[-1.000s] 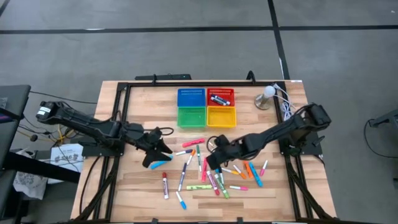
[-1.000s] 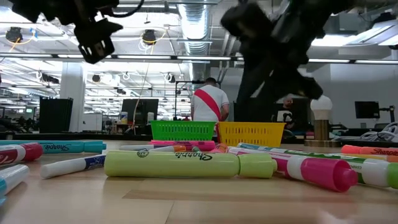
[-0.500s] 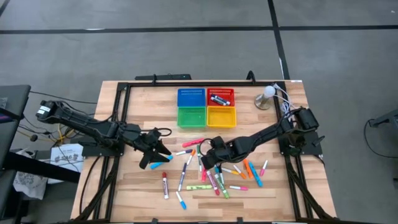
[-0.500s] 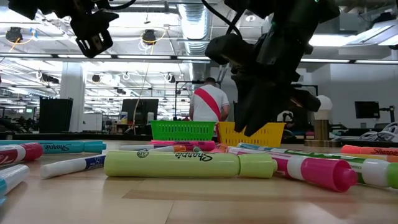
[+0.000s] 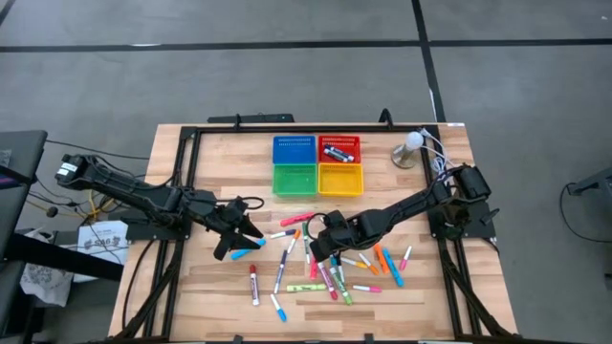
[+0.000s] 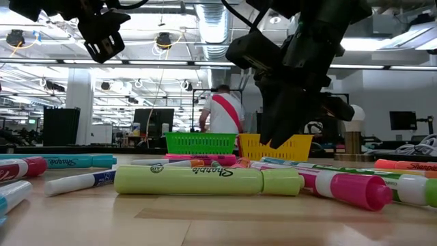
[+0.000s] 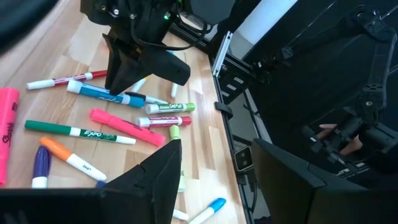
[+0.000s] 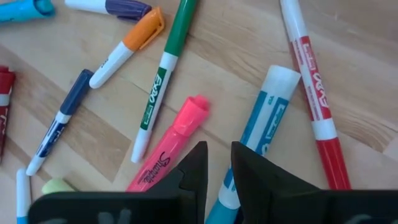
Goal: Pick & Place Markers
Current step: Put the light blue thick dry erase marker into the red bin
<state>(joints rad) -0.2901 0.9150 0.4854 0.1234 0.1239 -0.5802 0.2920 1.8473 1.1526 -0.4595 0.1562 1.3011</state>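
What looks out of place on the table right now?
Mostly the markers: they lie scattered at all angles on the wood, with only one or two in the red tray. The right gripper is down among them. Nothing looks damaged or spilled.

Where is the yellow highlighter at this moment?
In the low view the yellow highlighter lies on its side at the front, left of a pink marker, with the green tray behind it.

Glossy plastic markers (image 8: 155, 93), matt wood table (image 5: 210, 287)
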